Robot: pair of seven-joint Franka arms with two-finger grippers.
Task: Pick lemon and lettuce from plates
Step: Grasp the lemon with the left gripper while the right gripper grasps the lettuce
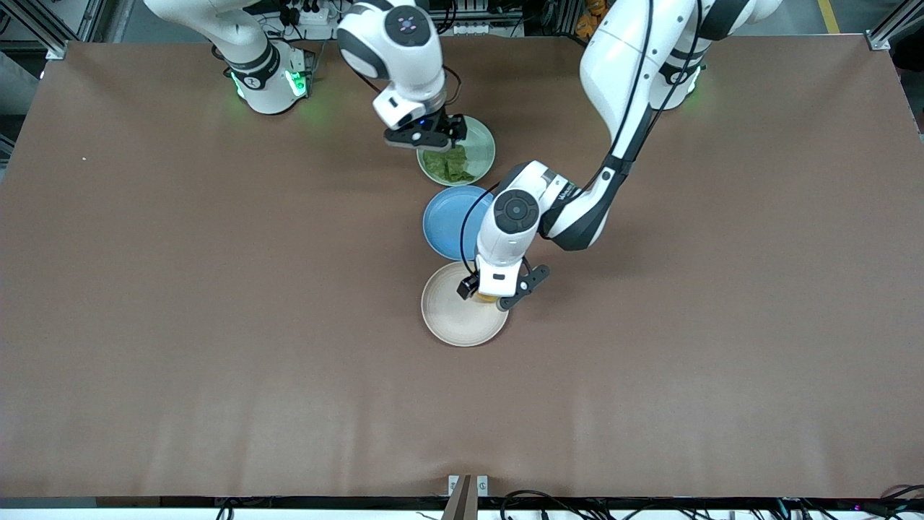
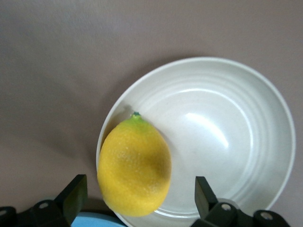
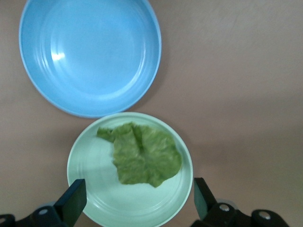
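Left claw (image 2: 137, 194) wide open around lemon (image 2: 134, 166); right claw (image 3: 137, 201) wide open over lettuce (image 3: 144, 155)

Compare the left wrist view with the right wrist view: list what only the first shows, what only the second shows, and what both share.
Only the left wrist view: the lemon lying at the rim of the beige-white plate, between the left gripper's open fingers.

Only the right wrist view: the lettuce lying on the mint green plate, under the open right gripper.

Both share: the blue plate, mostly visible in the right wrist view and only a sliver in the left, and the brown table.
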